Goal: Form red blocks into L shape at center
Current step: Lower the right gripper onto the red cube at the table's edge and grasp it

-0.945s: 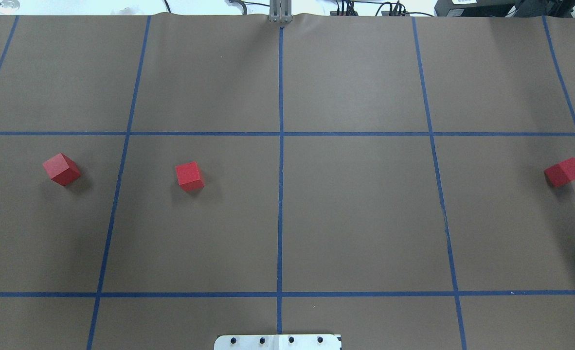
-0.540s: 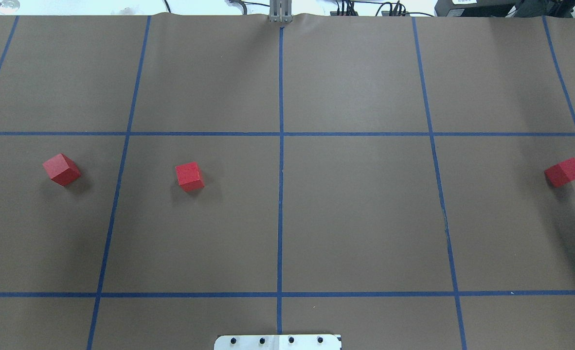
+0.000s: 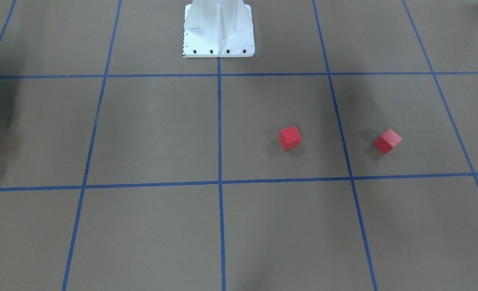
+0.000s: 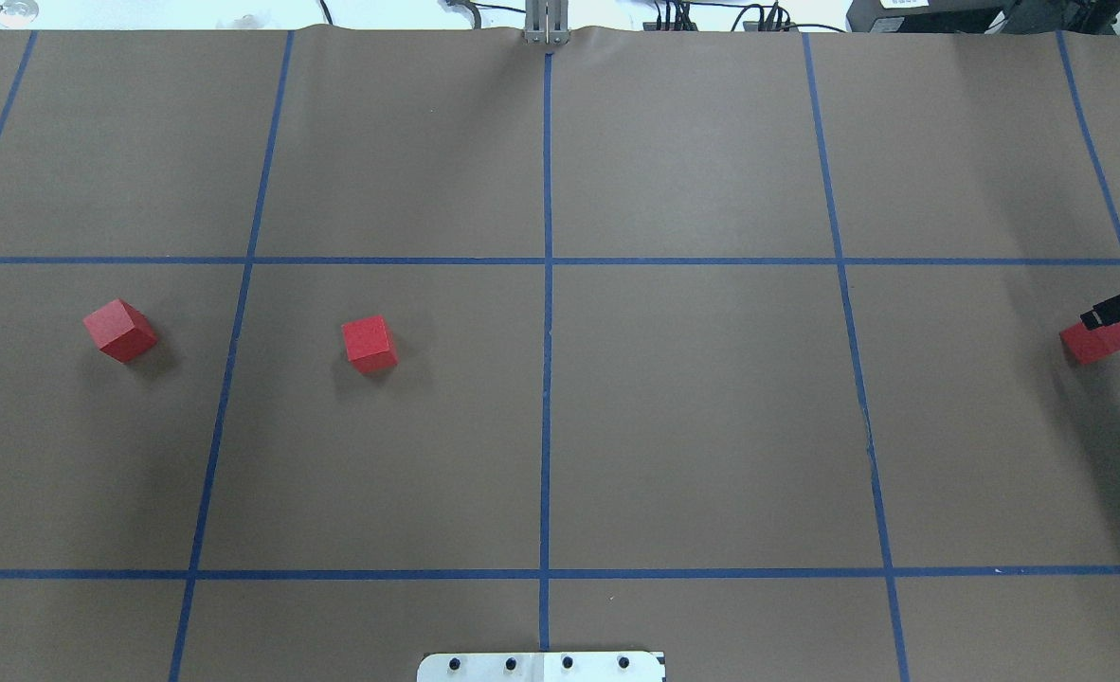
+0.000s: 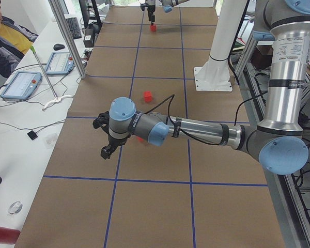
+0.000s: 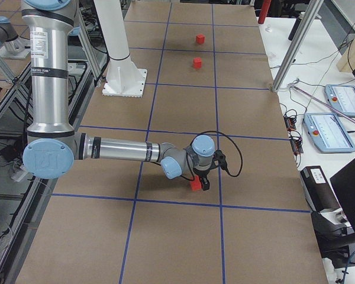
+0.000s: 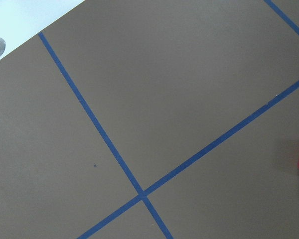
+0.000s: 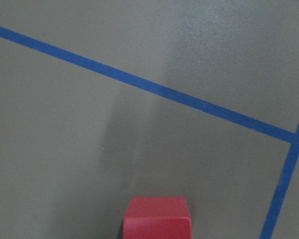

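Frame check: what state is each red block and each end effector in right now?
far-left red block: resting on the table, untouched.
middle red block: resting there too, untouched.
right red block: resting there, right end effector at it; contact unclear.
left end effector: above the table, holding nothing; open.
right end effector: open.

Three matte red cubes, flat on brown surface, well apart: far-left red block [image 4: 120, 330] turned diagonal; inner-left red block [image 4: 370, 344] nearest center [image 4: 548, 417]; far-right red block [image 4: 1100, 343] well in from table edge.
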Tool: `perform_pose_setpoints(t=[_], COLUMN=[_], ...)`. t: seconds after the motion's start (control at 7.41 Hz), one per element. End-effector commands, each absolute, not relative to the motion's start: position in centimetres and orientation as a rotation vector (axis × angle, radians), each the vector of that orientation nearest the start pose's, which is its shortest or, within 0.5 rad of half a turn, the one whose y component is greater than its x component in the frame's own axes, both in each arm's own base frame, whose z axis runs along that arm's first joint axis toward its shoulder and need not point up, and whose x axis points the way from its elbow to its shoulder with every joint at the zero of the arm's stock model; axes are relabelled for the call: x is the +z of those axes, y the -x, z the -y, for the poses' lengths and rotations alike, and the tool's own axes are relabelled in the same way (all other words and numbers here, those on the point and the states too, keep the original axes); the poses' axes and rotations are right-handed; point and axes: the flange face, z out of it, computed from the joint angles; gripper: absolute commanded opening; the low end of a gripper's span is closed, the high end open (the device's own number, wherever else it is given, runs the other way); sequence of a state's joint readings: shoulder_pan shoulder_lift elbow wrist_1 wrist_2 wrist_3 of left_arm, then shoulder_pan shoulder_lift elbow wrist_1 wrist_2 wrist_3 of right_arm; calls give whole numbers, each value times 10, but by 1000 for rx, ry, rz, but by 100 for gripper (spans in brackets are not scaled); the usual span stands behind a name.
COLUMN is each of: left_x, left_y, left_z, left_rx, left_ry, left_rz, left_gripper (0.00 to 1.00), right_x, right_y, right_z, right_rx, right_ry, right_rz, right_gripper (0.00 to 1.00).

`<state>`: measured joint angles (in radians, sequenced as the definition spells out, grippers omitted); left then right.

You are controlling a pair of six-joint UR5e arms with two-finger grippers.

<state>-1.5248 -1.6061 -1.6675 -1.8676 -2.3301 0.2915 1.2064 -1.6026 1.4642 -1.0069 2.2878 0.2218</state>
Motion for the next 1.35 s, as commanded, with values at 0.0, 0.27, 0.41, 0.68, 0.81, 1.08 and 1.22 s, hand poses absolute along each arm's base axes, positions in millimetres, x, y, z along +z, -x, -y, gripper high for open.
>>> perform_pose_setpoints(t=[0.0, 0.27, 0.41, 0.68, 0.81, 1.08, 1.22], left_x=[560, 560, 559, 559, 560, 560, 561], left_y=[41, 41, 41, 41, 41, 41, 41], left_z=[527, 527, 527, 527, 526, 526, 526], left_rx=[480, 482, 482, 482, 482, 482, 481], left_ry=[-503, -504, -505, -505, -504, -504, -502], left_rz=[-698, -698, -697, -697, -698, -698, -698], left_gripper=[100, 100, 100, 100, 100, 100, 100], right_x=[683, 683, 682, 675, 670, 612, 553], right_y=[117, 119, 121, 123, 124, 130, 139], right_z=[483, 483, 483, 485, 487, 498, 521], right_rx=[-284, -288, -293, -297, -300, -310, -215], right_ry=[-168, -180, -181, -190, -199, -263, -244], right_rz=[769, 760, 761, 764, 767, 797, 818], right_gripper=[99, 54, 51, 14, 0, 0, 0])
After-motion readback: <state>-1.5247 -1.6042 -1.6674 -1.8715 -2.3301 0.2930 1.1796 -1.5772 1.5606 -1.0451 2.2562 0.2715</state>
